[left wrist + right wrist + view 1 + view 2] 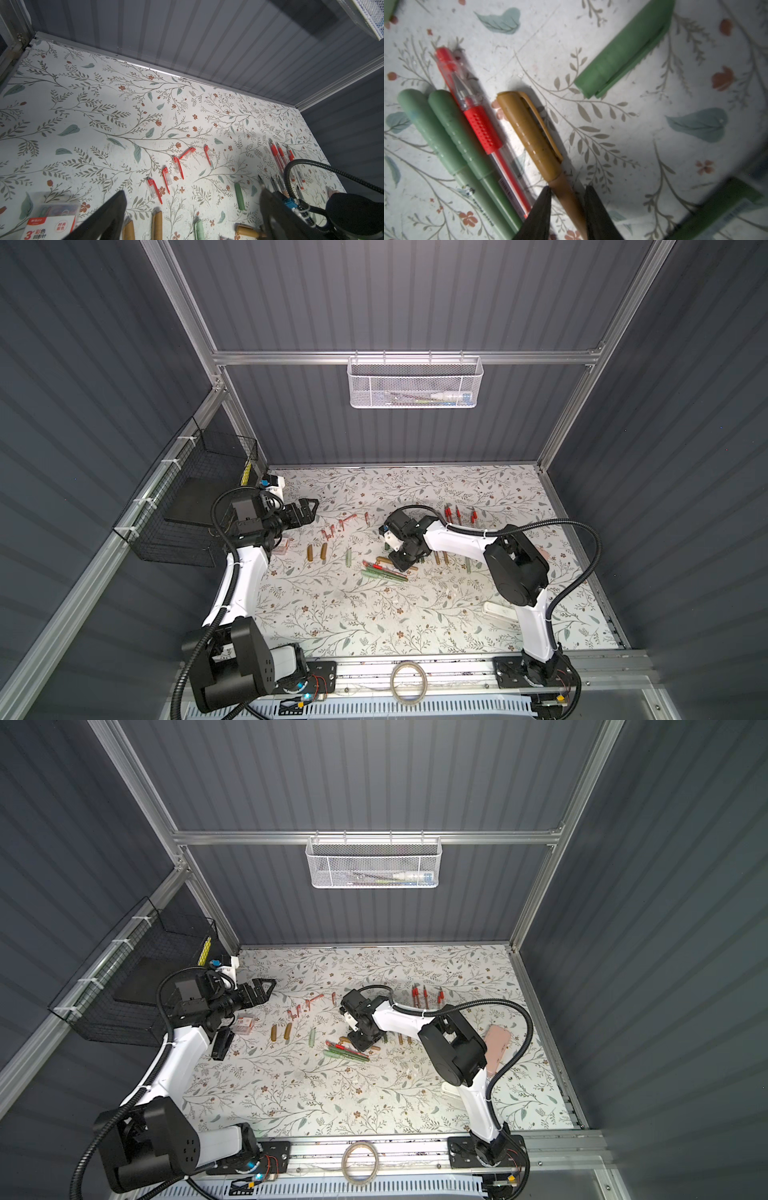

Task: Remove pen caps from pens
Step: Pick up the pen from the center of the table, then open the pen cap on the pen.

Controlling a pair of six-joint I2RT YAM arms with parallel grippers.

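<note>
I am viewing a floral worktop (353, 622) scattered with pens. My right hand (568, 188) is reaching down at mid-worktop, its two fingers straddling the barrel of a capped mustard-brown pen (529, 128). They are not clamping it yet. A pair of pale-green pens (456, 135) and a clear red-grip pen (481, 126) are lying just beside it. My left hand (192, 191) is hovering wide open above the worktop's back left, holding nothing.

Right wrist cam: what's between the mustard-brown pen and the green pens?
A clear-barrelled red pen, lying against the nearer green pen, apart from the mustard-brown pen. Right wrist view shows it.
</note>
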